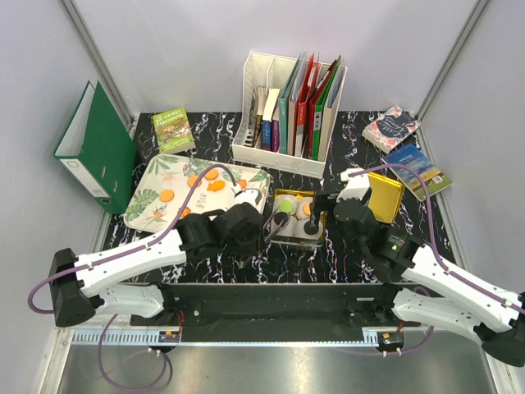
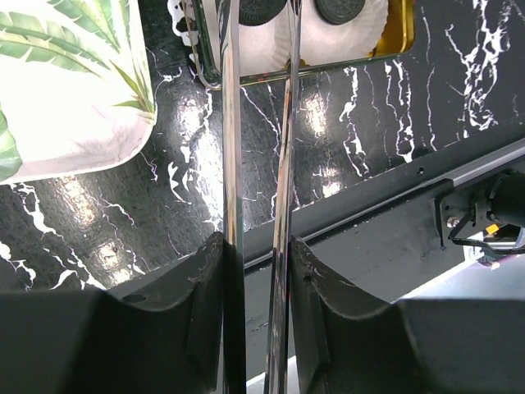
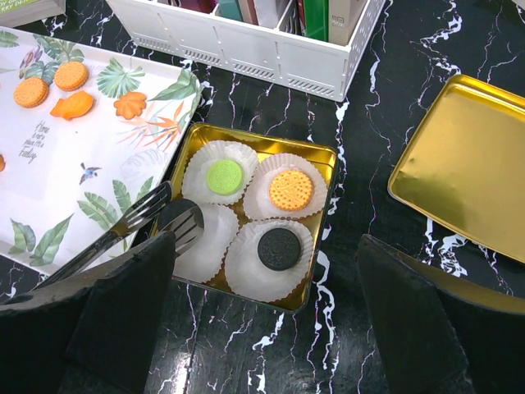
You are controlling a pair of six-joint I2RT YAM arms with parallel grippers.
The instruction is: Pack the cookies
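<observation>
Item: cookie packing, fourth-cup stage

Left gripper (image 2: 256,275): jaws clenched on slim polished-metal tongs (image 2: 232,164), whose blades reach out to the shallow square gold tin (image 3: 262,141) on the black marbled bench (image 3: 369,246)

Tin contents, right wrist view: four white pleated paper cups (image 3: 246,272); green round cookie (image 3: 224,175) at 10 o'clock, orange round cookie (image 3: 290,190) at 2 o'clock, black round cookie (image 3: 278,249) at 4 o'clock; the 8 o'clock cup (image 3: 205,250) lies under the tong tips, which appear to pinch a second black cookie (image 2: 262,8)

Right gripper (image 3: 267,320): jaws spread wide, nothing held, hovering over the tin

Stock: more orange cookies (image 3: 71,75) on the leaf-print tray (image 3: 98,164), at 9 o'clock from the tin; gold lid (image 3: 467,164) at 3 o'clock

Step judged: setting a cookie in the last free cup. The next move calls for easing the squeeze so the cookie drops flat, then lifting the tongs clear without snagging the paper; the lid likely follows
</observation>
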